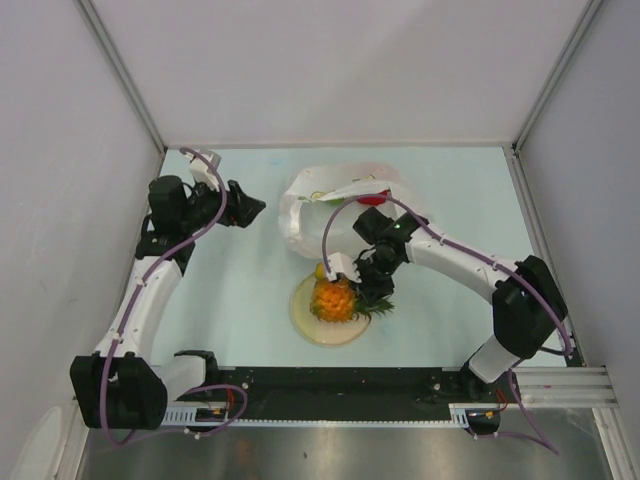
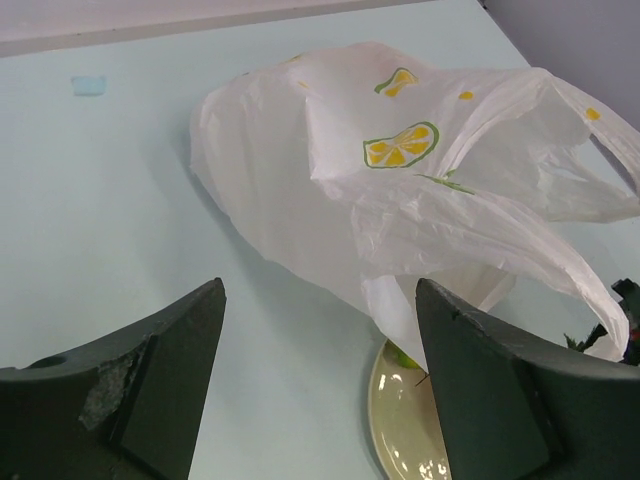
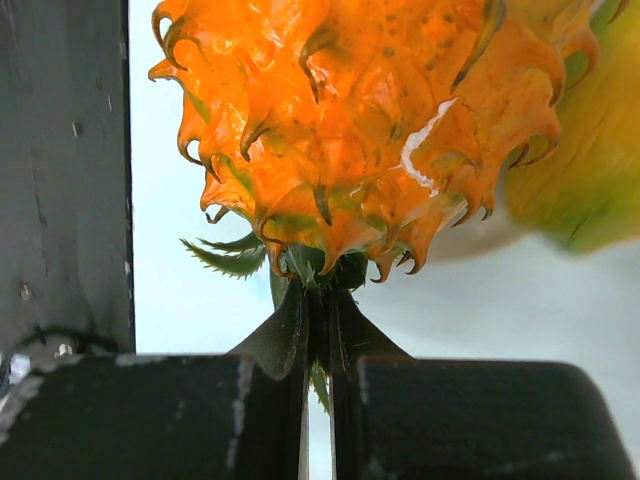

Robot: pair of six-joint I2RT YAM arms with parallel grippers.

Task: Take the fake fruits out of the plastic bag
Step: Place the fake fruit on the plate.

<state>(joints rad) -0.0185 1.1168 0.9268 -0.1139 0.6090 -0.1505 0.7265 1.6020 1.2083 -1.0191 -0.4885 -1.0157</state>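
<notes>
The orange pineapple (image 1: 334, 298) with green spiky leaves is over the beige plate (image 1: 305, 322). My right gripper (image 1: 368, 278) is shut on the pineapple's leaves; in the right wrist view the gripper (image 3: 318, 300) pinches the green crown under the orange body (image 3: 350, 120). A yellow-green fruit (image 3: 585, 180) lies behind the pineapple on the plate. The white plastic bag (image 1: 318, 205) with lemon prints lies behind the plate, a red piece (image 1: 372, 198) showing at its mouth. My left gripper (image 1: 252, 212) is open and empty, left of the bag (image 2: 400, 180).
The plate's rim (image 2: 385, 415) shows in the left wrist view under the bag's edge. White walls enclose the pale blue table on three sides. A black rail (image 1: 330, 385) with the arm bases runs along the near edge.
</notes>
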